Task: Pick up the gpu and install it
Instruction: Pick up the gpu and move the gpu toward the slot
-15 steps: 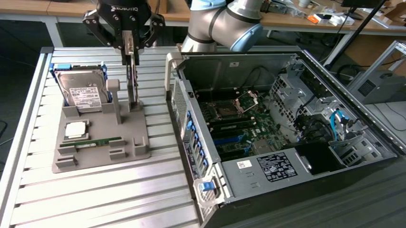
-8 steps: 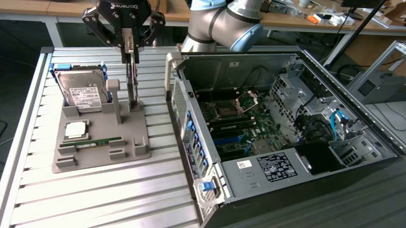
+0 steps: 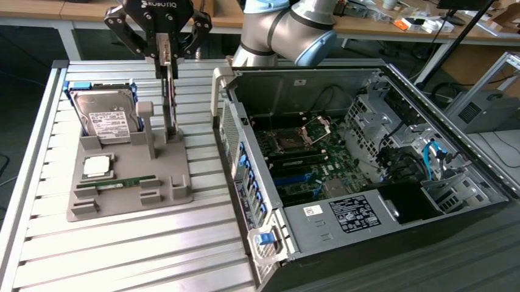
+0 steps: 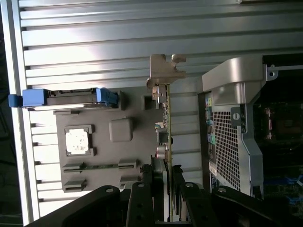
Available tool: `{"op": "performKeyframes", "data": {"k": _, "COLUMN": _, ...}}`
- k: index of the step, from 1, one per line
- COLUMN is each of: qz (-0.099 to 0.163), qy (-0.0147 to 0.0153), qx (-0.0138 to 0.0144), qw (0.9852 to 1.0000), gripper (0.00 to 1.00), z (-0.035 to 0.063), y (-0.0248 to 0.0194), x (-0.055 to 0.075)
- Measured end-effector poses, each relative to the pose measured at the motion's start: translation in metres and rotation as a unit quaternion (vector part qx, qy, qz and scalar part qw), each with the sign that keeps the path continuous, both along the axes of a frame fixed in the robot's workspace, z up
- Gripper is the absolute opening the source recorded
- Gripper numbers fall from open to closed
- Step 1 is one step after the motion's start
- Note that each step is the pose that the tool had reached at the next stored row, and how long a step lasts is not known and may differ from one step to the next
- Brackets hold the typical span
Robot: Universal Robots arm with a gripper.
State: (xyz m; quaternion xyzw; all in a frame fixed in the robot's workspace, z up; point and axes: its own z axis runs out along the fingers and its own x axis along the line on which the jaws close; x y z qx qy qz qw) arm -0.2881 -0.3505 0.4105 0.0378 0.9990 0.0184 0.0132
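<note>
Over slatted table (image 3: 122, 243), gripper (image 3: 165, 56) hides top of gpu (image 3: 172, 103).

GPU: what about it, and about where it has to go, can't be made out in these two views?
- gpu faces: edge-on in both views, nothing on them readable.
- Its upper end: covered by the pincer, exterior view.
- Its lower end: seated in the grey holder or lifted clear, too fine to tell, exterior view.
- Slot for it inside the computer case: too small and dark, exterior view.
</note>
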Motion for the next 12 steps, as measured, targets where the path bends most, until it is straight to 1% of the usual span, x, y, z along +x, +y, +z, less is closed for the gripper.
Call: {"op": "performKeyframes", "data": {"k": 12, "qz": 0.000, "qy": 0.0000, "qx": 0.0007, "qw": 1.0000, "gripper": 0.27, "z": 0.0052, "y": 0.0000, "x": 0.0000}}
